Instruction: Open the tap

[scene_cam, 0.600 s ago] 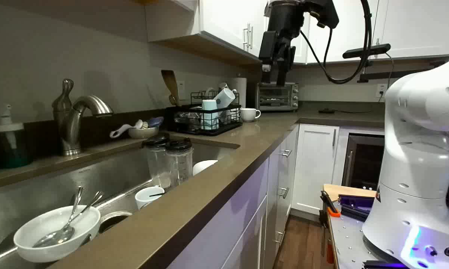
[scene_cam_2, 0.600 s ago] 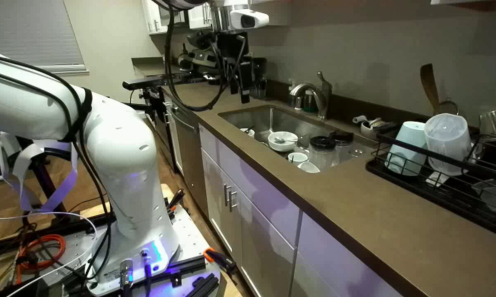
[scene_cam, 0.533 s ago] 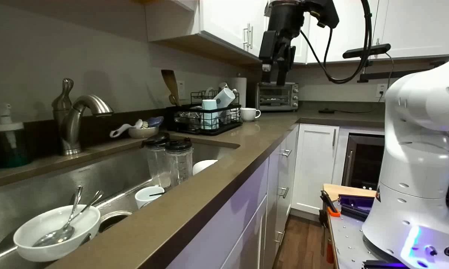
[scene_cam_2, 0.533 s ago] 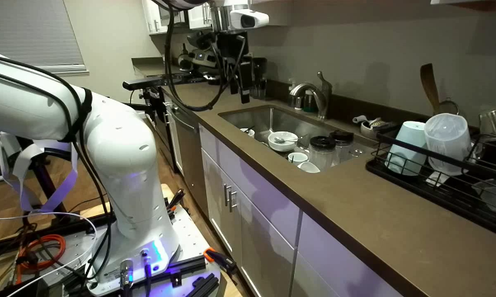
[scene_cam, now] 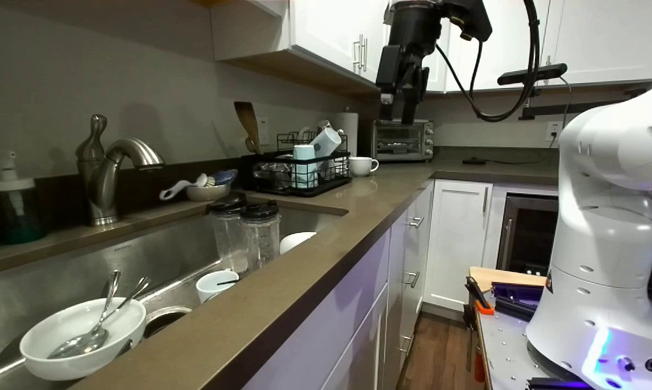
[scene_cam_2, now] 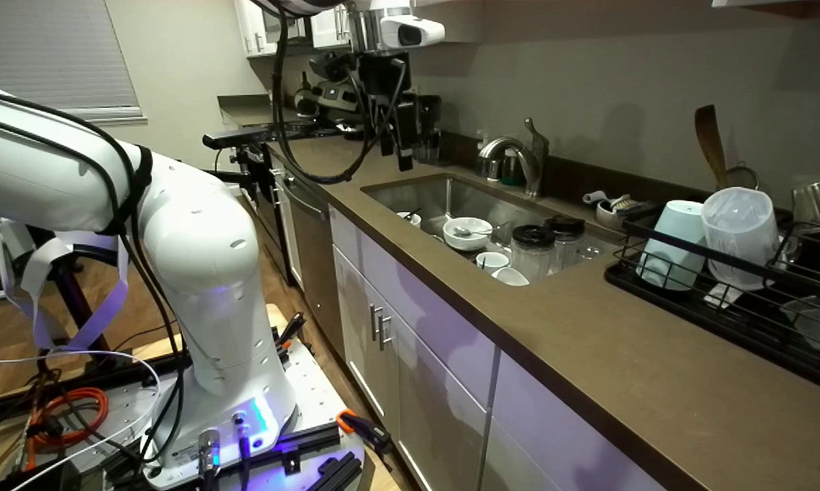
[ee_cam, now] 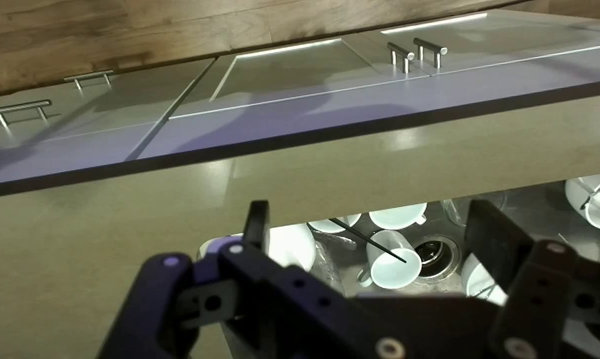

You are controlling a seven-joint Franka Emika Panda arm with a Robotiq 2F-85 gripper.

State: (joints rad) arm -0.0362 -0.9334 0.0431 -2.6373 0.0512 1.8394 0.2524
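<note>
The black gripper [ee_cam: 374,230] hangs high, pointing down, and I can see that its fingers [ee_cam: 256,222] are spread wide apart. Below it, in the wrist view, lie the counter [ee_cam: 105,239] and the sink [ee_cam: 539,202], with a pale mug [ee_cam: 394,267] just beside the drain [ee_cam: 435,257] and a thin dark stick [ee_cam: 367,239] slanting over that mug. The tap [scene_cam: 103,197] stands well apart from the gripper, behind the sink in both exterior views; its curved spout [scene_cam: 136,150] reaches out over the sink and its handle [scene_cam: 92,143] rises at the back. In an exterior view I make out a white bowl [scene_cam: 76,371] in the sink, metal cutlery [scene_cam: 90,341] leaning in it, and two clear jars [scene_cam: 263,238] with black lids [scene_cam: 258,211] upright side by side farther along. A soap bottle [scene_cam: 19,214] stands near the tap on one side, and a small dish [scene_cam: 206,194] with a brush [scene_cam: 182,186] sits near it on the other. Past the dish comes a black dish rack [scene_cam: 315,190] with pale blue cups [scene_cam: 305,167] in it, a white cup [scene_cam: 360,167] just beside it, and a toaster oven [scene_cam: 399,143] farther off. The robot's white arm [scene_cam_2: 208,273] stands across the counter from the tap.
</note>
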